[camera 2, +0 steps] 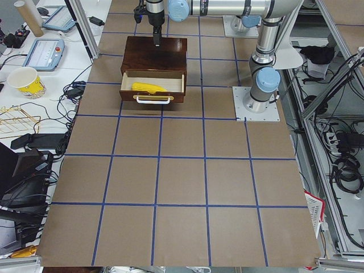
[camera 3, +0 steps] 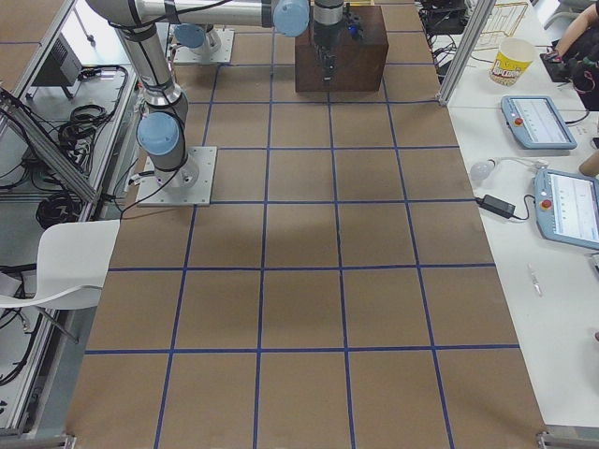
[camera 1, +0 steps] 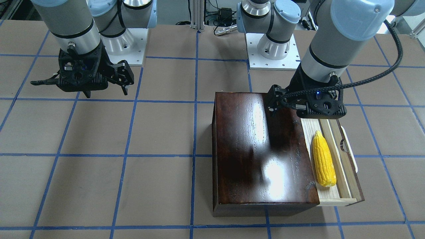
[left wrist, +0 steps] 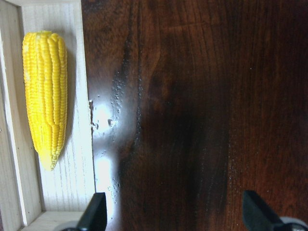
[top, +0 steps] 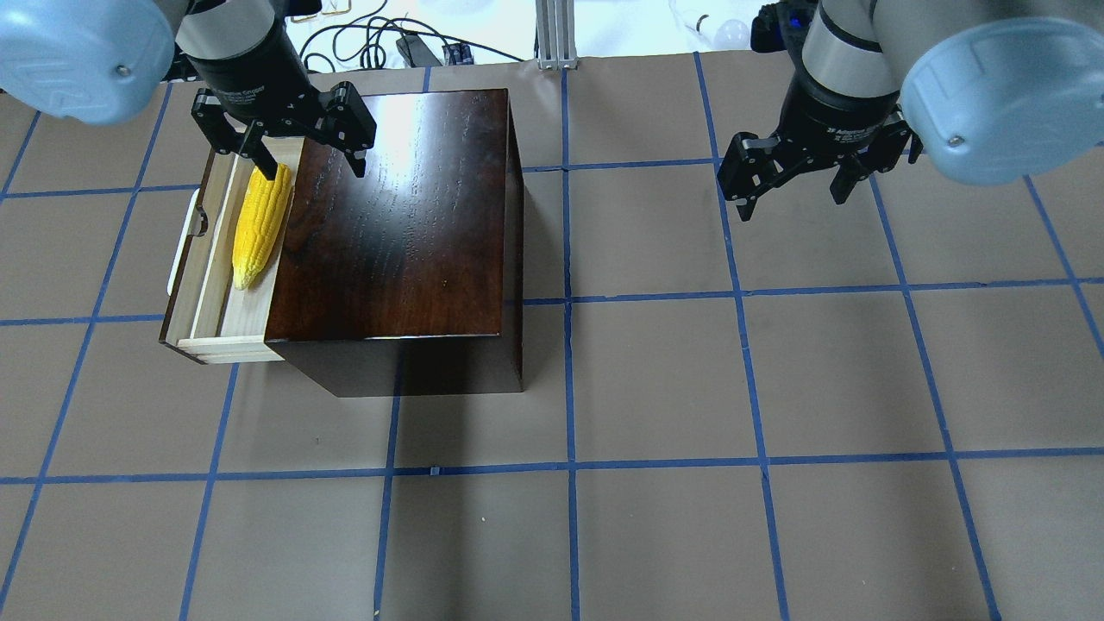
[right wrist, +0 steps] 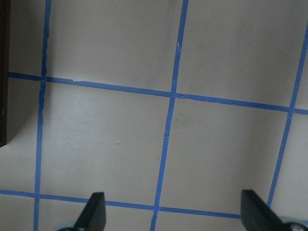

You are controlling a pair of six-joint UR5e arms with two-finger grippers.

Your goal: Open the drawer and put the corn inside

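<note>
The left hand (top: pixel 312 164), wide open and empty, should lift straight up, leaving the corn (top: pixel 259 226) below in the drawer (top: pixel 226 347).

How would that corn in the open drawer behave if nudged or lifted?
Round and tapered, the corn would probably roll in an arc, though the drawer walls close beside it should stop it. Its glossy moulded look suggests stiff, light plastic, perhaps slippery across the kernel rows.
</note>
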